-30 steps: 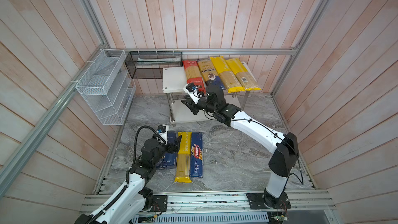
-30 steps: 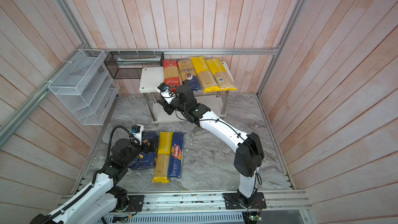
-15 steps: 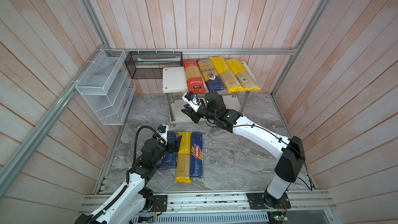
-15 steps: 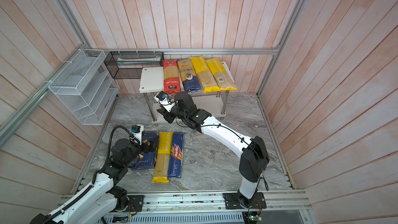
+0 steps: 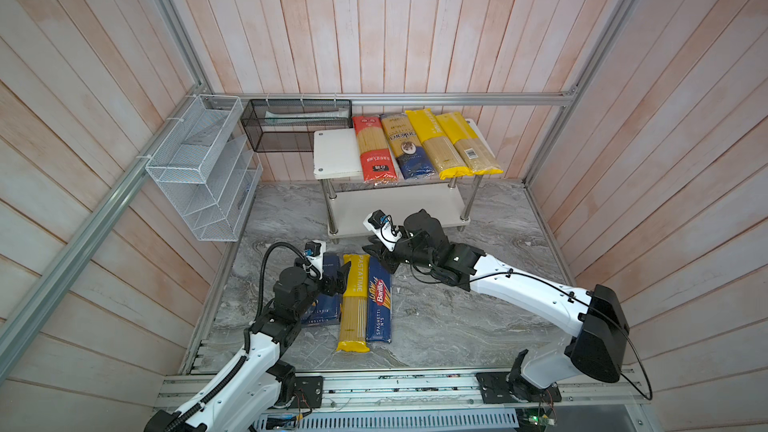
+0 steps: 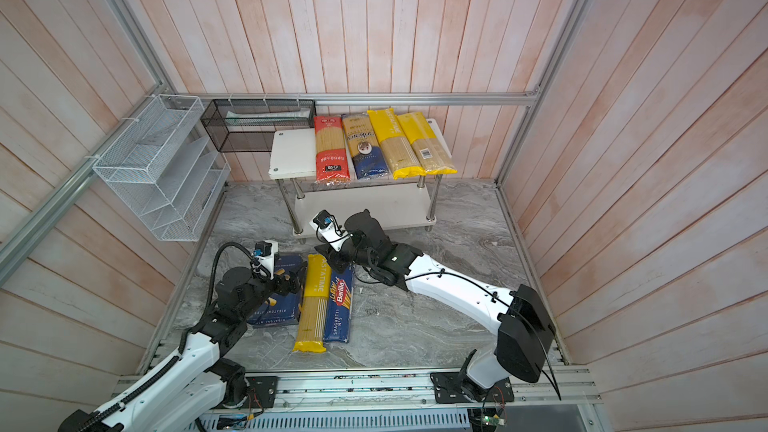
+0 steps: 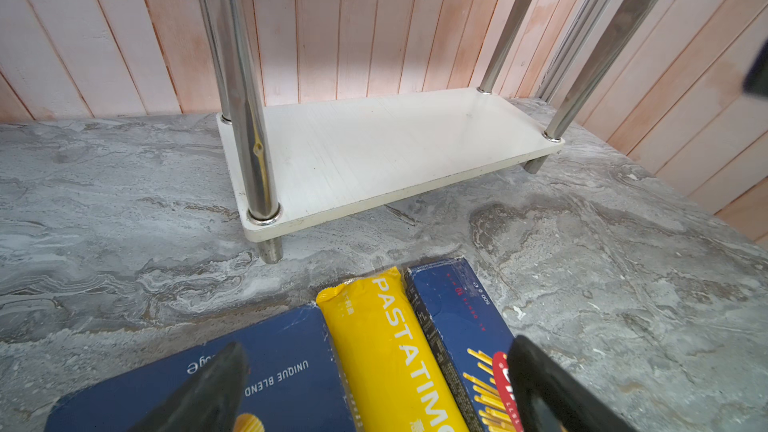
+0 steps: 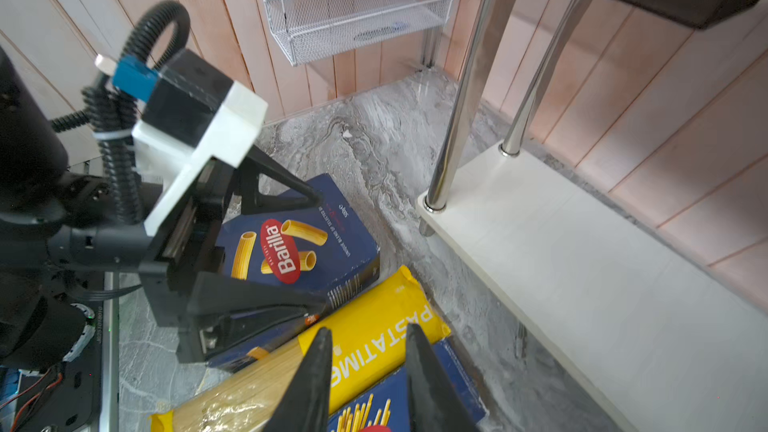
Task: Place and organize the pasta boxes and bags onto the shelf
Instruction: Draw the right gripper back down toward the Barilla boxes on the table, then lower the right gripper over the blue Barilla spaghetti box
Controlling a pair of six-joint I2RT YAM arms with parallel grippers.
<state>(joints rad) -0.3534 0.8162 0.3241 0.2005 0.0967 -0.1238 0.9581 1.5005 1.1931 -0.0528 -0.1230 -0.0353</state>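
- On the grey marble surface (image 5: 457, 326), one yellow bag (image 5: 353, 305) lay between the rigatoni box (image 6: 278, 305) and the spaghetti box (image 5: 379, 305); four bags (image 5: 415, 147) lay on the shelf (image 5: 336, 151) top.
- The right tool (image 8: 368, 328), narrow and empty, had dropped from the shelf towards that bag, likely the next pick.
- The left tool (image 7: 378, 344) gaped wide.

Right pincer (image 5: 377, 258) dropped from shelf (image 5: 336, 155) towards yellow bag.

R end effector (image 8: 369, 328) ajar, prob. above yellow bag (image 8: 395, 305); L end effector (image 8: 319, 252) splayed over rigatoni box (image 8: 338, 232).
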